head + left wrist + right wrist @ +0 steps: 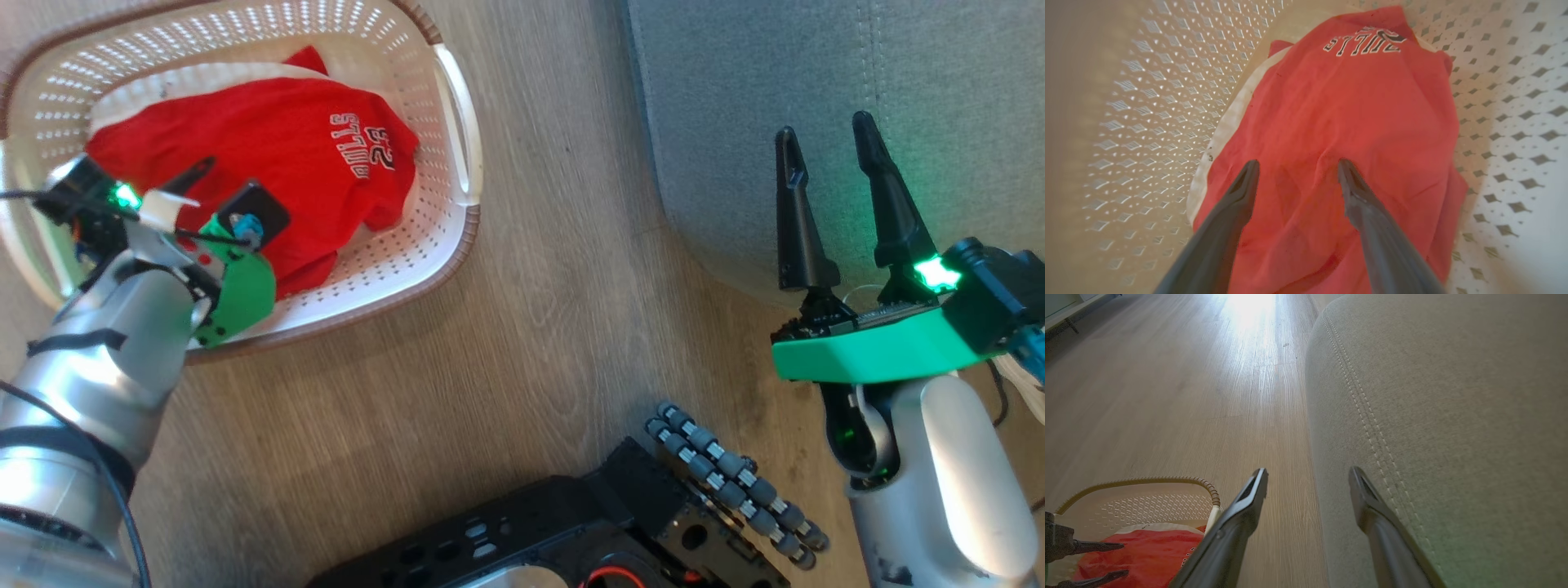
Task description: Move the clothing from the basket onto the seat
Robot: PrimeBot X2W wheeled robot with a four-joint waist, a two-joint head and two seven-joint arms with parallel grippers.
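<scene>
The clothing lay in the basket, which stood on the wooden floor well apart from the seat. The basket's far left corner was cut off by the head view's edge. The clothing's red top layer bore white lettering, and a white panel peeked out beneath it; how many garments lay there could not be told. The left gripper was down inside the basket, fingers spread wide and holding nothing. Their tips seemed to dimple the red cloth, though the soft focus left that uncertain. In the head view its wrist hid most of those fingers. The right gripper hung parted and empty at the seat's rounded corner; contact with the cushion could not be judged.
</scene>
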